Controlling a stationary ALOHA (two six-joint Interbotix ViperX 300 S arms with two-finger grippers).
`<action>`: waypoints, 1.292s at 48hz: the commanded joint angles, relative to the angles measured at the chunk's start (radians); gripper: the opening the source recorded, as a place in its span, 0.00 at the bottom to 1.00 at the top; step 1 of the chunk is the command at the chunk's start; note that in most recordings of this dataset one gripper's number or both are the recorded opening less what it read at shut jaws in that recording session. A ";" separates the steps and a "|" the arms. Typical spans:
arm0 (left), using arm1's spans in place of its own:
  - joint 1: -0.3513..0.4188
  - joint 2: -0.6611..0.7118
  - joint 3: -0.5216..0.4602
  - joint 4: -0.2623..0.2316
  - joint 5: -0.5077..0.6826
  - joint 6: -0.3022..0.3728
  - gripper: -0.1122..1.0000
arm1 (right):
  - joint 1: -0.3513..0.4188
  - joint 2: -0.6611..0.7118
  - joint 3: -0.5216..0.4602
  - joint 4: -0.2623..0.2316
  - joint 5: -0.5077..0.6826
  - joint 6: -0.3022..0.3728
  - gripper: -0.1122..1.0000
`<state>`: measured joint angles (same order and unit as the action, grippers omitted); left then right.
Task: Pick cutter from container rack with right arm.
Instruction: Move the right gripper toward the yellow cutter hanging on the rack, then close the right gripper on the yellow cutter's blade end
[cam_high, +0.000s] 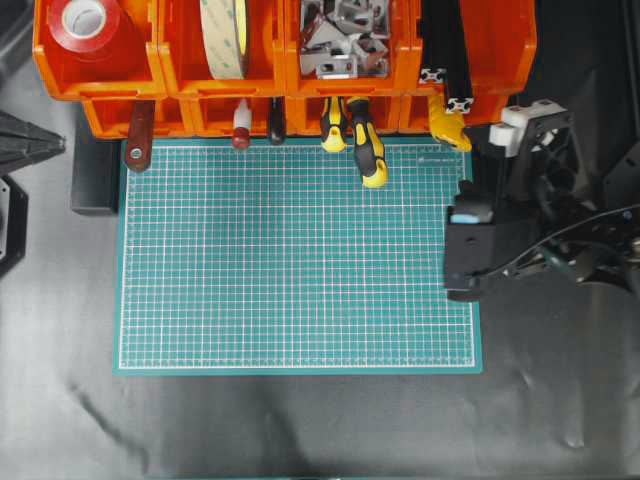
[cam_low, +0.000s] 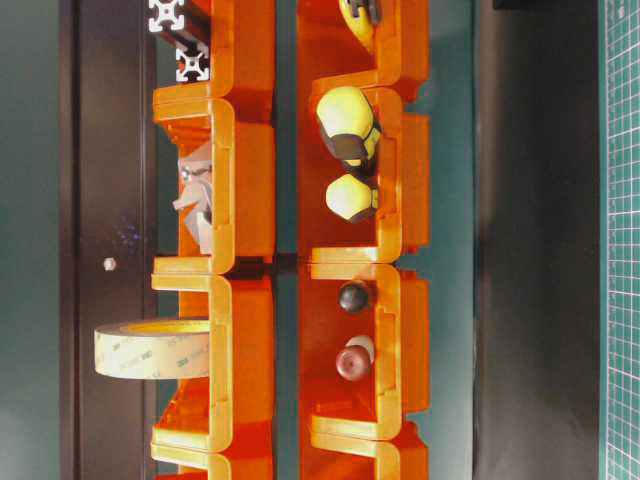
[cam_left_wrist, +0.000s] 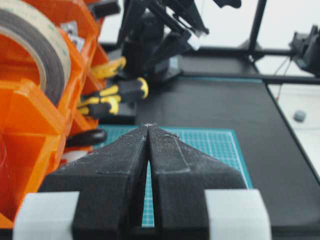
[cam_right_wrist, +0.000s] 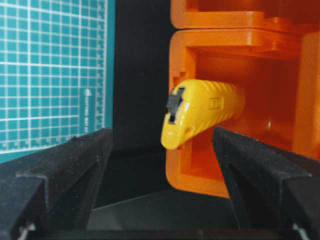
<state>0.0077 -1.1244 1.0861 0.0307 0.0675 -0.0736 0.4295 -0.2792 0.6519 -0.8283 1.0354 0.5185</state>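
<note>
Cutter (cam_right_wrist: 200, 112) sticking out of small bottom bin at rack (cam_high: 280, 85) end, near right arm (cam_high: 500, 235). Right gripper (cam_right_wrist: 162, 150) fingers spread wide, facing cutter, not touching. Aiming so yellow end sits between both fingers, then sliding in straight, missing orange wall. Left gripper (cam_left_wrist: 148, 131) pressed together, holding nothing.

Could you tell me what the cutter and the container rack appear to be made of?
The cutter looks like moulded yellow plastic, semi-matte with fine ribbing on its body and a small dark insert at the end. The container rack seems to be glossy orange plastic: rounded moulded rims and soft highlights suggest it.
</note>
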 joint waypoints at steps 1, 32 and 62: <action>-0.002 0.003 -0.014 0.005 -0.003 -0.005 0.10 | -0.008 0.017 -0.009 -0.034 -0.009 0.008 0.81; -0.003 -0.048 -0.021 0.005 0.064 -0.003 0.10 | -0.043 0.060 0.032 -0.173 0.002 0.213 0.79; -0.002 -0.067 -0.021 0.005 0.071 -0.005 0.10 | -0.055 0.087 0.021 -0.155 -0.046 0.218 0.36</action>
<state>0.0046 -1.1996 1.0861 0.0322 0.1427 -0.0752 0.3697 -0.1887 0.6934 -0.9848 0.9986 0.7332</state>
